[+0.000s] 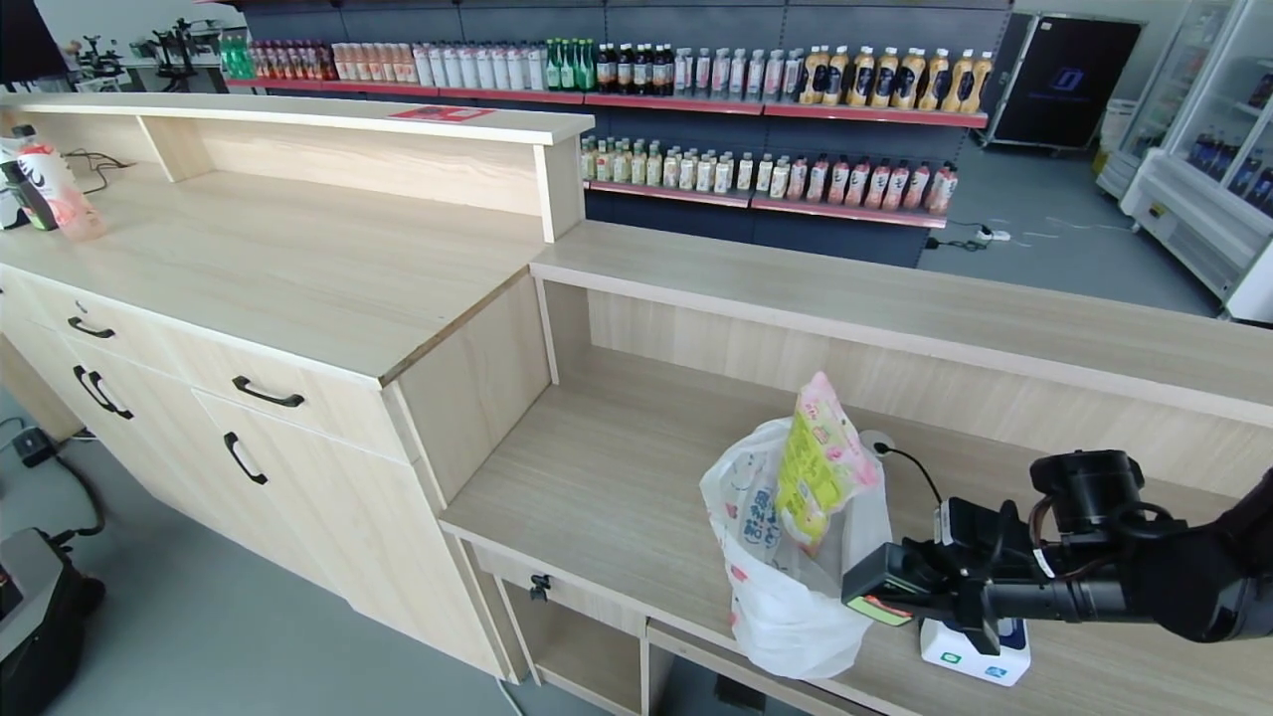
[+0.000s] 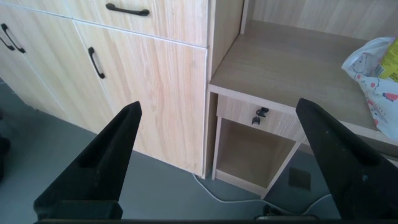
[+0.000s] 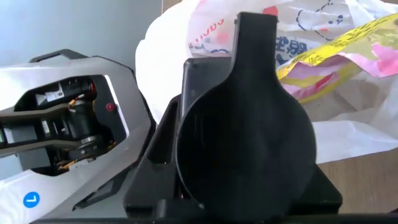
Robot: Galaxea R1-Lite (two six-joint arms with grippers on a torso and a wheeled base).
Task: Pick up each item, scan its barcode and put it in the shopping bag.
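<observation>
Bright, even indoor light; the pale wooden worktop (image 1: 617, 467) carries only soft shadows. Straight edges bow toward the head view's borders. The white plastic bag (image 1: 786, 607) looks slightly washed-out.

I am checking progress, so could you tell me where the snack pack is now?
In the head view, the snack pack stands in the shopping bag on the lower counter, on the robot's right, beside the scanner.

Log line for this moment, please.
right end effector: holds dark item beside shopping bag | snack packet: standing in bag | left end effector: open, near cabinet
</observation>
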